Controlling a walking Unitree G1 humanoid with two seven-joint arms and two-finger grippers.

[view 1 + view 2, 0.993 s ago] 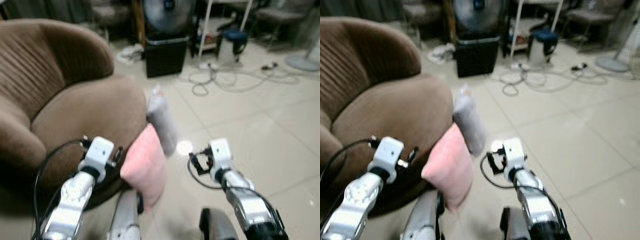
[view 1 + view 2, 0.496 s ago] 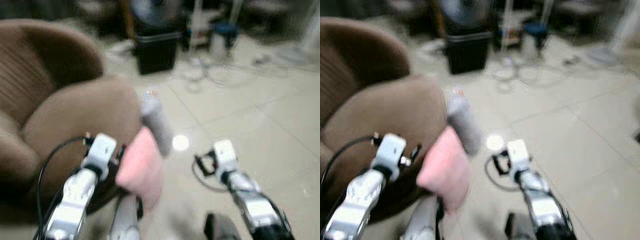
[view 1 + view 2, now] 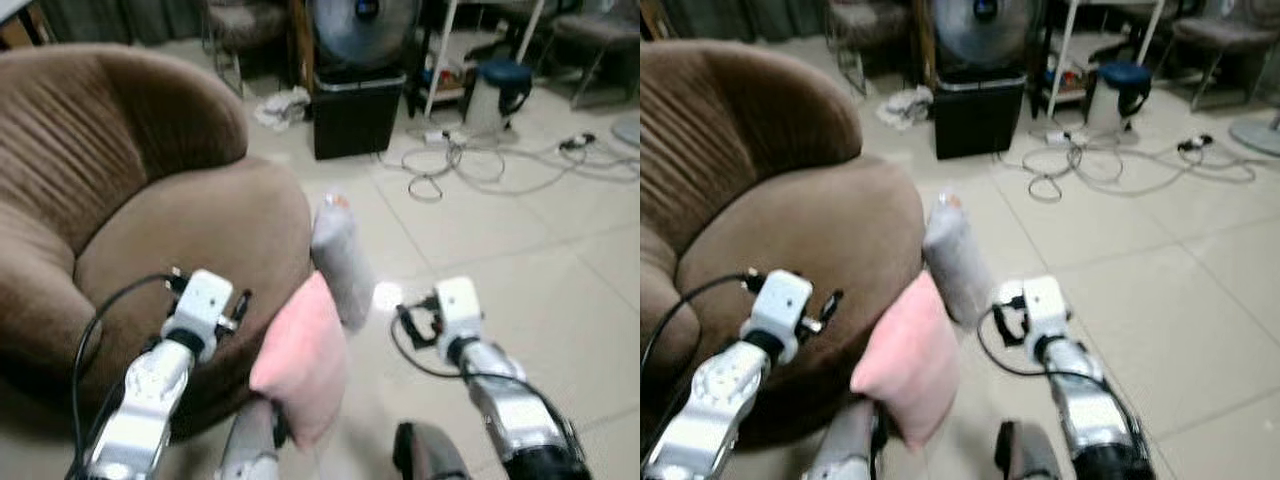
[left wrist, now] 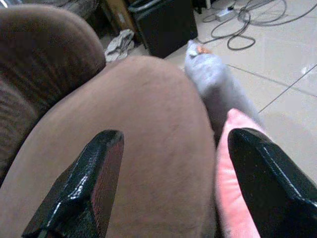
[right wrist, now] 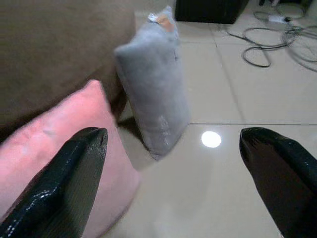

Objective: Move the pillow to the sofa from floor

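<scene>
No text, label, brand, number or sign can be read in any of the views. The small orange-and-white tag (image 5: 159, 18) at the top corner of the grey fabric pillow (image 5: 151, 84), ahead of the right end effector (image 5: 168, 173), is too blurred to make out any print.

My head view cuts off the sofa (image 3: 150, 200) at the left edge; the pink pillow's (image 3: 300, 360) base is in view beside my left leg.
</scene>
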